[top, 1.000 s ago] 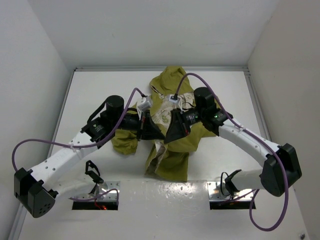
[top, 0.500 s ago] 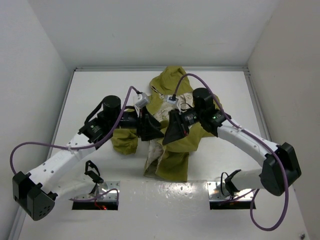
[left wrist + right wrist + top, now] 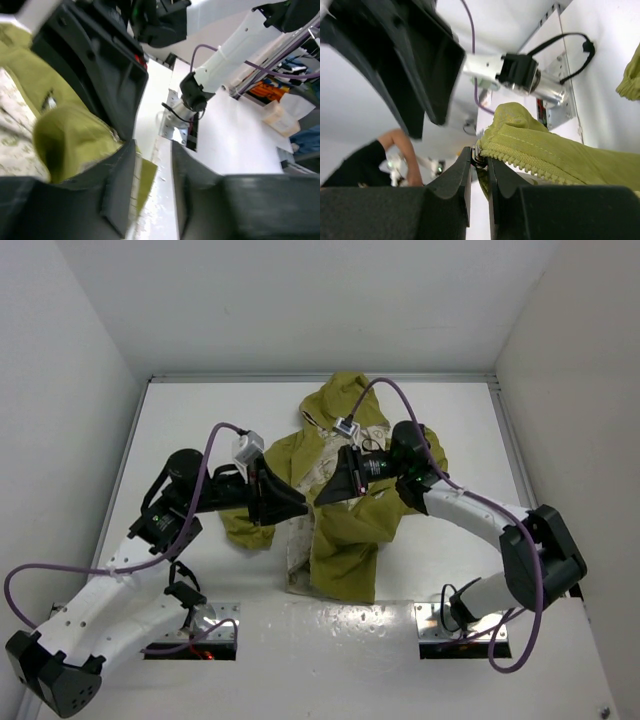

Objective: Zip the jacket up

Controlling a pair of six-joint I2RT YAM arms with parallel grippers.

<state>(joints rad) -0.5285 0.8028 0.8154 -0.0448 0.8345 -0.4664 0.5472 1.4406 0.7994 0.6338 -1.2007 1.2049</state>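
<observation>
The right end effector (image 3: 479, 155) is clenching on the jacket (image 3: 560, 155). Its two fingertips are pinching the end of the zipper edge (image 3: 520, 152), where the olive fabric is bunching into a fold. The left end effector (image 3: 152, 150) is sitting released, with a gap showing between its fingers and nothing clamped there. A rolled fold of olive fabric is lying just beside one finger, on its outer side; whether it is touching that finger I cannot tell. Seen from above, the two end effectors are facing each other tip to tip, close together over the middle of the jacket. The jacket is lying crumpled on the white tabletop (image 3: 200, 420) between the two arms, with its cream lining (image 3: 297, 545) showing along the open front. Both arms are reaching inward from the near edge.
</observation>
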